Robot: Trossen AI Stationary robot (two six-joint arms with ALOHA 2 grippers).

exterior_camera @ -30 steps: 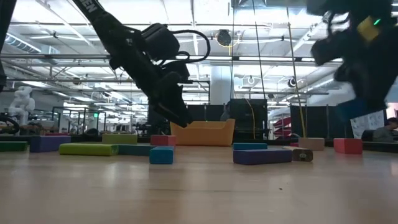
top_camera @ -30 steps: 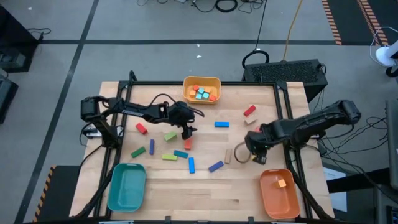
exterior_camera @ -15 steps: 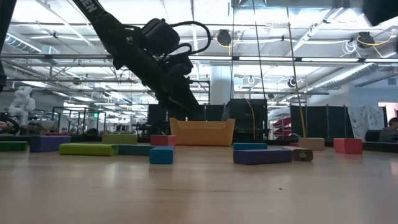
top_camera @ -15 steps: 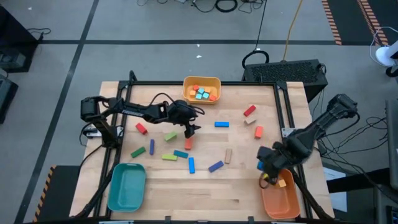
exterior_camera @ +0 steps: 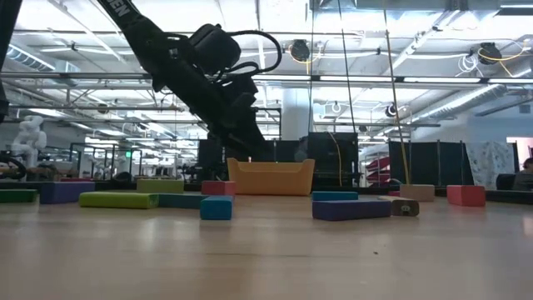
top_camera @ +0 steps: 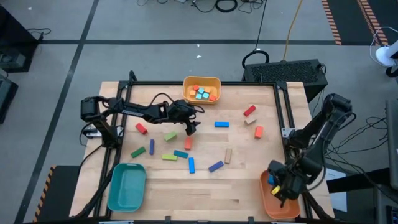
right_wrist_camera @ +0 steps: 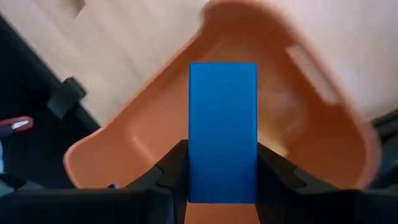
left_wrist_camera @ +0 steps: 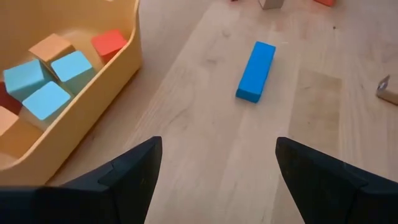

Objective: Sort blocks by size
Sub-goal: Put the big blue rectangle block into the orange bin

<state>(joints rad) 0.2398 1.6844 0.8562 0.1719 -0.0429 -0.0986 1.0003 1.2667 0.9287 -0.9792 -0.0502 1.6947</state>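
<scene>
Over the orange tray (top_camera: pixel 266 198) at the table's near right corner: right gripper (right_wrist_camera: pixel 222 171), fingers partly closed on a blue brick (right_wrist_camera: pixel 222 127), held above the tray's hollow. Near the yellow tray (left_wrist_camera: pixel 118 68) of small cubes: left gripper (top_camera: pixel 190 128), fingers spread wide, nothing between them. Just ahead of those fingers, a blue bar (left_wrist_camera: pixel 255 71) flat on the wood, other blocks (top_camera: pixel 177 154) scattered beyond mid-table.

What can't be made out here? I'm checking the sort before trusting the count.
- Orange tray contents: high view, the right tool and arm cover it; right wrist view, the held blue block blocks the tray floor.
- Yellow tray contents: left wrist view, cut off by the edge; low view, wall hides them.
- Teal tray: outside low view.
</scene>
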